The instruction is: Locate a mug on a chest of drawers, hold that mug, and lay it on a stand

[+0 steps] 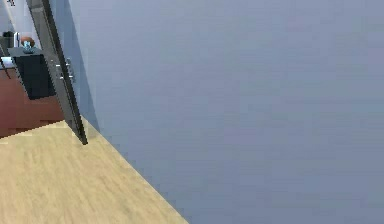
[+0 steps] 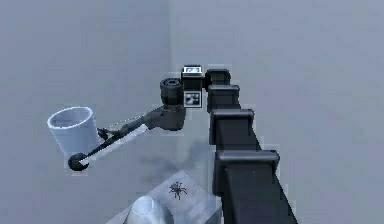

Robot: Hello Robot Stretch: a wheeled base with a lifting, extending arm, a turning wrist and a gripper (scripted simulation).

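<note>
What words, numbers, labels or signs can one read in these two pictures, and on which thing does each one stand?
No readable text anywhere.
White squares on the arm: black marks in a pattern, not letters.
Grey object below the arm: a black spider-like figure, no words.
Mug: plain.

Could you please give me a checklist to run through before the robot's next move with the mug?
1. Mug hangs at the pincer's far end, clear of every surface: ok.
2. Straight ahead free: not ok, a blue-grey wall stands close in the forward view.
3. Way out: ok, open door at the forward view's left.
4. Dark furniture beyond the door is the stand: cannot tell.
5. Arm clear of the grey thing beneath it: cannot tell.
</note>
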